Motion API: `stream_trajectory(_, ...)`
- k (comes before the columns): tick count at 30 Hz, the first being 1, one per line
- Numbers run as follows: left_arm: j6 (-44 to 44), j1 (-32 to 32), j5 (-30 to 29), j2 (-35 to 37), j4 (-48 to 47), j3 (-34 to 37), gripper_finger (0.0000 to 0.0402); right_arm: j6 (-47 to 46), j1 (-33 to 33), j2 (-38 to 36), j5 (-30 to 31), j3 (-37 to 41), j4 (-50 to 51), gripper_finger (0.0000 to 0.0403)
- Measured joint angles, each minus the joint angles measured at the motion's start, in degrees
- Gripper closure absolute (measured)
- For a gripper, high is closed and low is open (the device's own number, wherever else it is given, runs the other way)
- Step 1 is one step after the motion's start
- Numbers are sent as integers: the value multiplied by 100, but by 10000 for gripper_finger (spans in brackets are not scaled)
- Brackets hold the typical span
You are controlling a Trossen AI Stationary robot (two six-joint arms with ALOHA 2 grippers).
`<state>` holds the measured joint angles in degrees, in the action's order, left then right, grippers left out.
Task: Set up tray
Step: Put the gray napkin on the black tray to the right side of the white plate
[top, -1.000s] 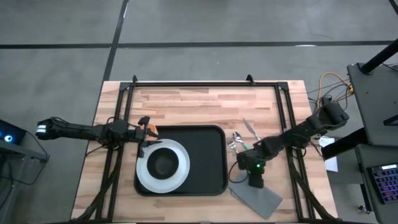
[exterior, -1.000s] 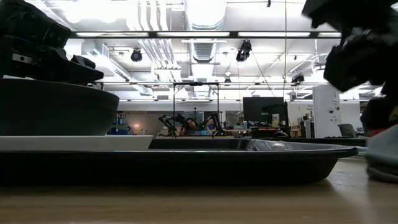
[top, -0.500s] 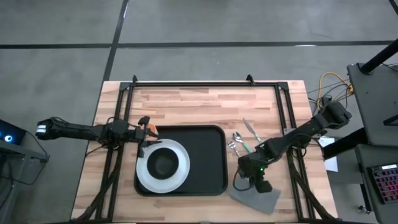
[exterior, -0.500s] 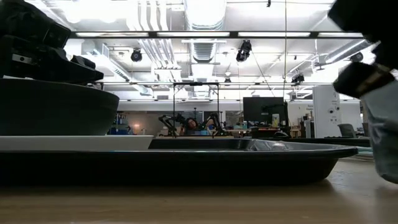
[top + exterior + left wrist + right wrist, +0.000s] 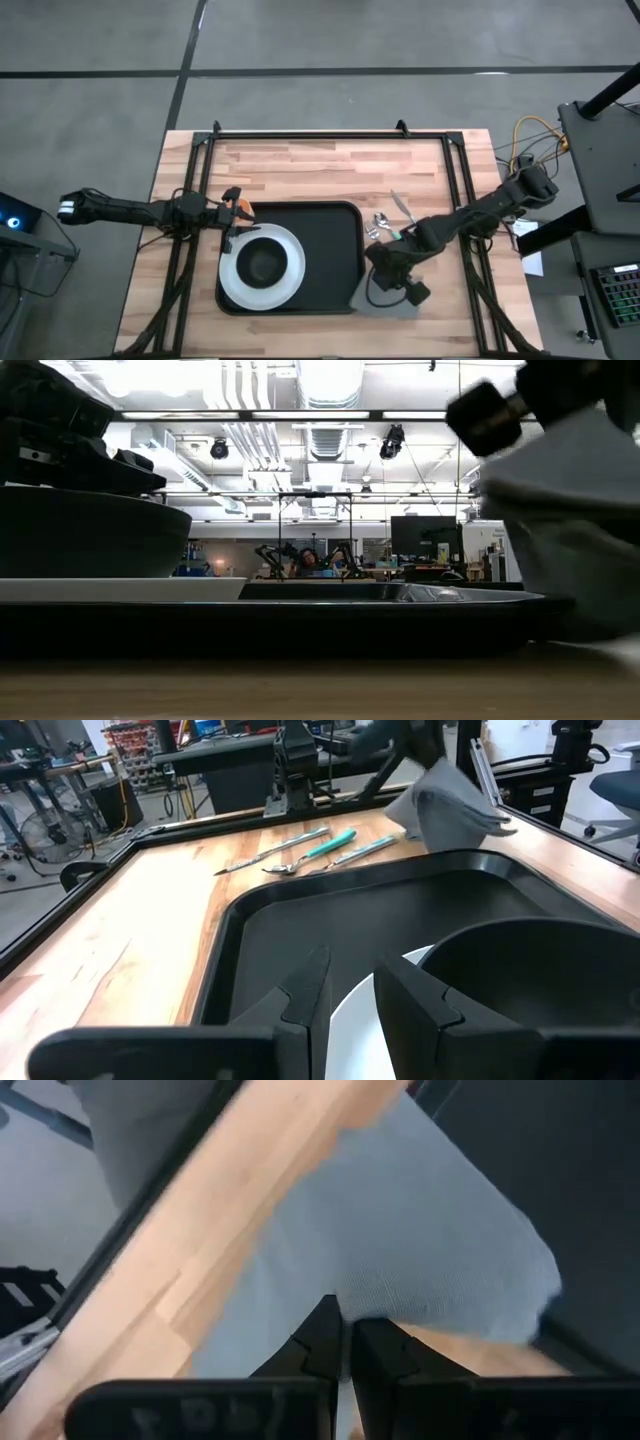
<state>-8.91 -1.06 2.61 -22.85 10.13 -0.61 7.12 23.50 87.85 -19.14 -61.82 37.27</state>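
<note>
The pale wooden plank surface carried the large flat black rectangular tray near its middle, low rim up, ready for a place setting. A round white plate with a dark bowl sat on the tray's left half, the left end effector narrowly parted and empty above the plate, not touching it. The right end effector was pinching the grey folded cloth, hanging over the tray's right edge, seemingly on its way in. Slim cutlery waited beside the tray; a knife, a spoon and a fork could be made out.
</note>
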Motion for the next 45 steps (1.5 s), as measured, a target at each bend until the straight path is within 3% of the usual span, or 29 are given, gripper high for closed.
stream_trajectory(6, 0, 2, 0, 0, -13, -4, 340, 372, 10, -34, 47, -509, 29, 395)
stream_trajectory(10, 0, 1, 2, 0, -11, 0, 340, 411, -24, -35, 576, -704, 33, 395)
stream_trajectory(19, 0, 2, 2, 0, -11, 0, 340, 692, -411, -35, 924, -540, -42, 395)
stream_trajectory(23, 0, 2, 0, 0, -24, -2, 340, 976, -462, -37, 1646, -596, -136, 395)
stream_trajectory(25, 0, 2, 0, 0, -25, -2, 340, 888, -517, -50, 1998, -661, -237, 395)
stream_trajectory(33, 0, 0, 0, 0, -28, -2, 340, 492, -662, -77, 2098, -804, -273, 395)
stream_trajectory(39, 0, 1, 0, 0, -28, -2, 340, 283, -650, -87, 2558, -1125, -274, 394)
stream_trajectory(43, 0, 1, 0, 0, -33, -2, 340, -215, -597, -87, 2500, -1441, -300, 394)
stream_trajectory(45, 0, 2, 0, 0, -32, -2, 340, -707, -555, -85, 2179, -1553, -319, 394)
